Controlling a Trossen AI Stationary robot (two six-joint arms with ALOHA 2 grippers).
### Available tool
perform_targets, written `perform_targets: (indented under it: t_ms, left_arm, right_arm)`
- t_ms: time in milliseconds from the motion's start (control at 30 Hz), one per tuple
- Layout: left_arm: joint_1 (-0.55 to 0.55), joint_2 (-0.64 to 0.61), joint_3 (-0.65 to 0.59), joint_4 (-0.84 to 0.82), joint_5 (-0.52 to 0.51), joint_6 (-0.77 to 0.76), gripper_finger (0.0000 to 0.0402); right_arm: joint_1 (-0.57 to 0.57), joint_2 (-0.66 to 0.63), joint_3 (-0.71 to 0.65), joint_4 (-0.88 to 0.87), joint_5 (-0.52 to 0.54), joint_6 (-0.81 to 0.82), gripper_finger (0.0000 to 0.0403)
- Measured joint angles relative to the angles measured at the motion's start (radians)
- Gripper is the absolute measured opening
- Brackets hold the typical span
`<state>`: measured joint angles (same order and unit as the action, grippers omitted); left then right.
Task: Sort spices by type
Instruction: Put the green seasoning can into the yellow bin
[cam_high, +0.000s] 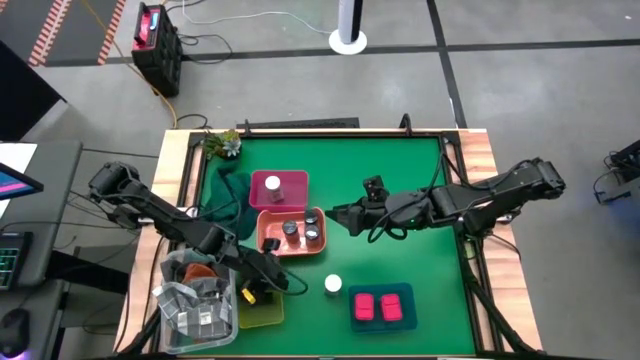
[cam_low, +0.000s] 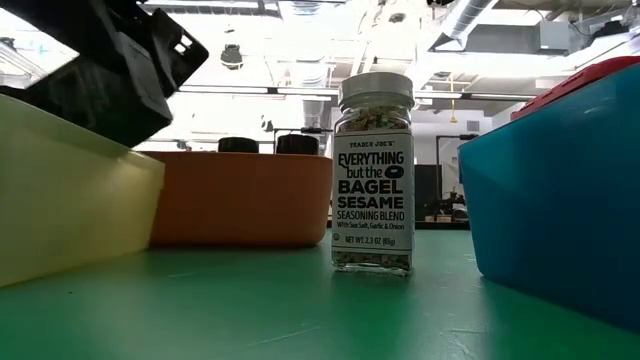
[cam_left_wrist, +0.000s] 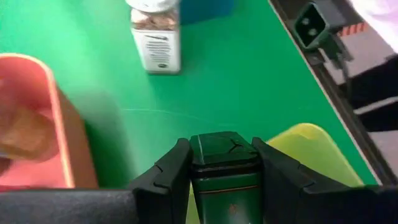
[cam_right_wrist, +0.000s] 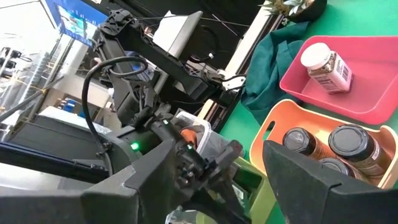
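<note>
Over the yellow-green tray (cam_high: 262, 310) at the worktop's front, a dark blackish box (cam_left_wrist: 225, 171) is clenched in the left end effector (cam_left_wrist: 224, 177), apparently squarely, though an off-centre release could tip it over the rim, while the right end effector (cam_right_wrist: 249, 171) waits spread apart.

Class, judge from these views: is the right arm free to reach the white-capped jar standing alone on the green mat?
Probably yes. The right gripper is open and empty, and only bare mat lies between it and the Everything but the Bagel jar. The left gripper, beside it, could crowd the approach.
</note>
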<state>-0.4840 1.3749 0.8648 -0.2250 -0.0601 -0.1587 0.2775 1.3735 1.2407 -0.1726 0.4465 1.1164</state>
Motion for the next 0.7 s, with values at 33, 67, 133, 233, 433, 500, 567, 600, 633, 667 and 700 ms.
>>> perform_targets:
  t_ms: [33, 67, 133, 233, 433, 500, 567, 600, 633, 667, 700]
  left_arm:
    - [-0.004, 0.0, 0.0, -0.001, 0.011, -0.005, 0.0138]
    - [-0.006, 0.0, 0.0, 0.0, 0.02, -0.011, 0.0138]
    - [-0.007, 0.0, 0.0, 0.009, 0.039, -0.031, 0.0138]
    - [-0.007, 0.0, 0.0, 0.032, 0.079, -0.054, 0.0138]
    - [-0.008, 0.0, 0.0, 0.068, 0.088, -0.047, 0.0138]
    - [-0.007, 0.0, 0.0, 0.061, 0.095, -0.021, 0.0138]
    - [-0.005, 0.0, 0.0, 0.058, 0.12, 0.019, 0.0138]
    - [-0.003, 0.0, 0.0, 0.059, 0.129, 0.04, 0.0138]
    - [0.0, 0.0, 0.0, 0.062, 0.144, 0.062, 0.0138]
    - [0.006, 0.0, 0.0, 0.067, 0.162, 0.086, 0.0138]
    - [0.014, 0.0, 0.0, 0.071, 0.183, 0.11, 0.0138]
  right_arm:
    - [0.0, 0.0, 0.0, 0.0, 0.0, 0.0, 0.0265]
    - [0.0, 0.0, 0.0, -0.001, 0.0, 0.0, 0.0265]
    - [-0.001, 0.0, 0.0, -0.004, 0.0, -0.003, 0.0265]
    - [-0.005, 0.0, 0.0, -0.008, -0.001, -0.003, 0.0265]
    - [-0.006, 0.0, 0.0, -0.008, -0.002, -0.003, 0.0265]
    - [-0.006, 0.0, 0.0, -0.008, -0.002, -0.003, 0.0265]
    - [-0.006, 0.0, 0.0, -0.008, -0.002, -0.003, 0.0265]
    - [-0.006, 0.0, 0.0, -0.008, -0.003, -0.002, 0.0265]
    - [-0.006, 0.0, 0.0, -0.008, -0.003, -0.002, 0.0265]
    - [-0.006, 0.0, 0.0, -0.007, -0.003, -0.001, 0.0265]
    - [-0.006, 0.0, 0.0, -0.008, -0.003, -0.001, 0.0265]
